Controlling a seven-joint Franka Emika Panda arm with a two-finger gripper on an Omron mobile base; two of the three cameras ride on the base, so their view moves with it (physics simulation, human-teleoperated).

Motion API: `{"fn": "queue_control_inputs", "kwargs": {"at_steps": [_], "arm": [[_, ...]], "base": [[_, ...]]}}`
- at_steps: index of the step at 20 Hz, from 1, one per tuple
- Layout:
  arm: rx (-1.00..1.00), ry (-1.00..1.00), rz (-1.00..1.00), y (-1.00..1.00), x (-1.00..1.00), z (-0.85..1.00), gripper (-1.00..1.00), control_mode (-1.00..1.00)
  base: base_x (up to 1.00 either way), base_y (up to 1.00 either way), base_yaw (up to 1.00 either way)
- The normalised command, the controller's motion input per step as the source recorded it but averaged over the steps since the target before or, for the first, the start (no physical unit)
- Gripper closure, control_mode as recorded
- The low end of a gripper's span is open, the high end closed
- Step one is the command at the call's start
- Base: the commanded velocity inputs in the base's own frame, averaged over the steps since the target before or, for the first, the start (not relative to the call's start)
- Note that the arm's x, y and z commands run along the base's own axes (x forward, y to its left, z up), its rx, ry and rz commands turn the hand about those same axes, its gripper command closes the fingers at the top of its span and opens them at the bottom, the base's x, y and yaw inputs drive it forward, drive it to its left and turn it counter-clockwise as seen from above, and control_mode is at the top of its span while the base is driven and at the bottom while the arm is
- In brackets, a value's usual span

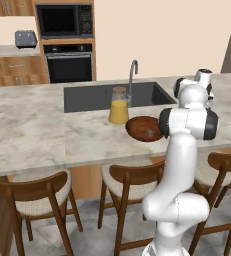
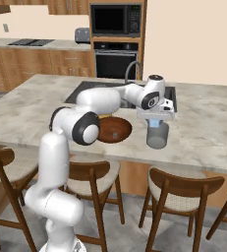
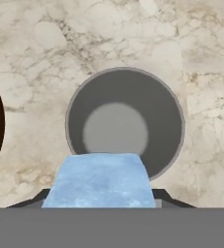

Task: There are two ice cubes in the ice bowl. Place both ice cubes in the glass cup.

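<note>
Jaws partly closed, the gripper [image 2: 156, 121] clamps one pale blue ice cube [image 3: 100, 180] directly above the open mouth of the glass cup [image 2: 157, 136], which stands on the marble counter [image 2: 203, 128] just beside the ice bowl [image 2: 115, 130]. From the hand view the cube covers the cup's near rim and the fingertips show as dark shapes on both sides of it, with the bowl cut off at the left edge. From the left base view the arm blocks the cup, while a small speck inside the bowl, too small to identify, and the juice jar [image 1: 119, 105] by the sink [image 1: 92, 96] show.
</note>
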Motion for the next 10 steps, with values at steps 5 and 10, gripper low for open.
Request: {"fn": "queue_control_inputs", "kwargs": {"at_steps": [5,10], "arm": [[0.00,0.00,0.00,-0.08,0.23,-0.06,1.00,-1.00],[0.00,0.00,0.01,-0.20,0.13,-0.06,1.00,-1.00]], "base": [[0.00,0.00,0.00],[0.00,0.00,0.00]]}}
